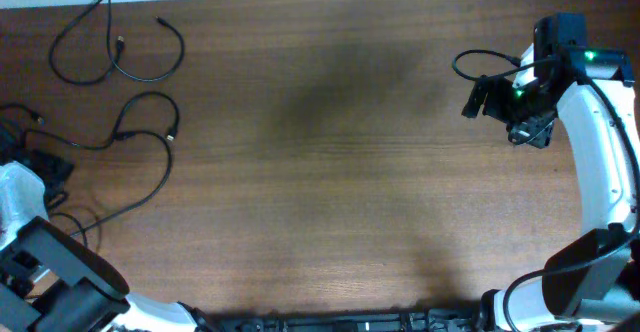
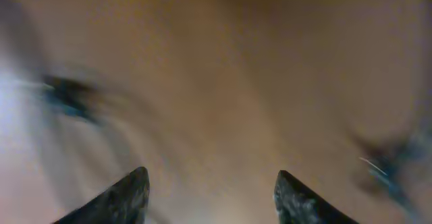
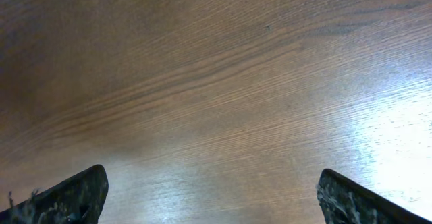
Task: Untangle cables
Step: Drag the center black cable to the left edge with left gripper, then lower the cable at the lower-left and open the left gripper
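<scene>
Three thin black cables lie at the table's left. One (image 1: 112, 44) forms loops at the far left corner. The others curl below it and trail down toward the left edge. My left gripper (image 1: 42, 168) is at the left edge beside those cables. In its blurred wrist view the fingers (image 2: 210, 187) are open and empty, with dark cable smears (image 2: 67, 96) to the sides. My right gripper (image 1: 520, 112) hovers at the far right, away from the cables. Its fingers (image 3: 212, 190) are wide open over bare wood.
The wooden table (image 1: 330, 172) spans the view. The right arm's own wiring loop (image 1: 478, 62) sticks out beside its wrist. The left arm's base (image 1: 50, 272) fills the near left corner.
</scene>
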Available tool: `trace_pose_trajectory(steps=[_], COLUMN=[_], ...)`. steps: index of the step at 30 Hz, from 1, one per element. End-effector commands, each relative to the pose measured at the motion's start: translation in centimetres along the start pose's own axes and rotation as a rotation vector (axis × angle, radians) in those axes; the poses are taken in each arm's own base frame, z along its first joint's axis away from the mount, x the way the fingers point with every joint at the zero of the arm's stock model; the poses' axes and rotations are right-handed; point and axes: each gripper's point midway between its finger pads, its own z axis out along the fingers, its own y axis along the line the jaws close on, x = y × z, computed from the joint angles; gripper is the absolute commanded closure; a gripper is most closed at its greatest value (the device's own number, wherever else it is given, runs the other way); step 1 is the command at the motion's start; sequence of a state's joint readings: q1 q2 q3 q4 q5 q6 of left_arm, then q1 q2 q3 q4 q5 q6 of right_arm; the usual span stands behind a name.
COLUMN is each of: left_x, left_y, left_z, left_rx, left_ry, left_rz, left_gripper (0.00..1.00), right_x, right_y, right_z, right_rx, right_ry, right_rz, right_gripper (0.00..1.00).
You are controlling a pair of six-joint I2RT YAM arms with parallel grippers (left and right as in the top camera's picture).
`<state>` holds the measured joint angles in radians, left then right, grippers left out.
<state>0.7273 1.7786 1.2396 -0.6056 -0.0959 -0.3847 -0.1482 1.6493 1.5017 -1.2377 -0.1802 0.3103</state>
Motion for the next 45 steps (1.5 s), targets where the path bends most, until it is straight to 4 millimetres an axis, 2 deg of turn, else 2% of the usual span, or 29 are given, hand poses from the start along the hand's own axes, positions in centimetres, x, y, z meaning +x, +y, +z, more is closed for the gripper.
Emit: trace_pose_trajectory(steps=[1,2,3,5,7,8,10,12,14,17,20,25,27,28,29,30,32,34,37,39,40,42,45], left_x=[4.4,5.8,6.7,8.8,10.0,11.1,12.2,12.5,12.4,11.1,10.9,11.5,12.1,12.2,12.3,12.7,13.6,14.8,15.5,14.7,13.6,12.9,12.3], left_y=[-7.0,-8.1,-8.8,-9.9,-11.6,-13.3,-14.1,-14.4,-15.5,-15.2,-15.8,-15.4,-15.0,-14.9,-14.7,-14.1,-13.2,-11.6,-10.7,-9.1,-7.8,-6.5,-5.2], left_z=[-1.3,-1.5,-1.8,-2.3,-2.4,-2.1,-0.4,0.4,1.0,1.8,3.3,5.2,5.8,5.8,5.8,5.8,5.6,5.3,4.8,3.8,2.3,0.6,0.7], left_rx=[0.325,0.337,0.344,0.344,0.360,0.372,0.247,0.184,0.184,0.128,0.139,0.103,0.086,0.080,0.075,0.053,0.022,-0.041,-0.076,-0.161,-0.209,-0.210,-0.161], left_ry=[0.192,0.208,0.224,0.272,0.282,0.280,0.237,0.197,0.158,0.095,0.081,0.090,0.112,0.116,0.123,0.140,0.183,0.248,0.282,0.250,0.216,0.238,0.324], left_rz=[0.065,0.192,0.246,0.293,0.331,0.373,0.403,0.452,0.472,0.390,0.355,0.350,0.356,0.358,0.359,0.364,0.372,0.282,0.249,0.152,0.025,-0.164,-0.276], left_gripper=[0.47,0.50,0.49,0.49,0.44,0.37,0.36,0.34,0.39,0.48,0.51,0.55,0.68,0.80,0.85,1.00,1.00,1.00,1.00,1.00,1.00,1.00,1.00], right_x=[-0.3,-0.3,-0.3,-0.3,-0.3,-0.3,-0.3,-0.3,-0.3,-0.3,-0.3,-0.3,-0.3,-0.3,-0.3,-0.3,-0.3,-0.3,-0.3,-0.3,-0.3,-0.3,-0.3], right_y=[-0.2,-0.2,-0.2,-0.2,-0.2,-0.2,-0.2,-0.2,-0.2,-0.2,-0.2,-0.2,-0.2,-0.2,-0.2,-0.2,-0.2,-0.2,-0.2,-0.2,-0.2,-0.2,-0.2], right_z=[-0.4,-0.4,-0.4,-0.4,-0.4,-0.4,-0.4,-0.4,-0.4,-0.4,-0.4,-0.4,-0.4,-0.4,-0.4,-0.4,-0.4,-0.4,-0.4,-0.4,-0.4,-0.4,-0.4], right_rx=[0.008,0.008,0.008,0.008,0.008,0.008,0.008,0.008,0.008,0.008,0.008,0.008,0.008,0.008,0.008,0.008,0.008,0.008,0.008,0.008,0.008,0.008,0.008], right_ry=[-0.017,-0.017,-0.017,-0.017,-0.017,-0.017,-0.017,-0.017,-0.017,-0.017,-0.017,-0.017,-0.017,-0.017,-0.017,-0.017,-0.017,-0.017,-0.017,-0.017,-0.017,-0.017,-0.017], right_rz=[-0.006,-0.006,-0.006,-0.006,-0.006,-0.006,-0.006,-0.006,-0.006,-0.006,-0.006,-0.006,-0.006,-0.006,-0.006,-0.006,-0.006,-0.006,-0.006,-0.006,-0.006,-0.006,-0.006], right_gripper=[0.02,0.02,0.02,0.02,0.02,0.02,0.02,0.02,0.02,0.02,0.02,0.02,0.02,0.02,0.02,0.02,0.02,0.02,0.02,0.02,0.02,0.02,0.02])
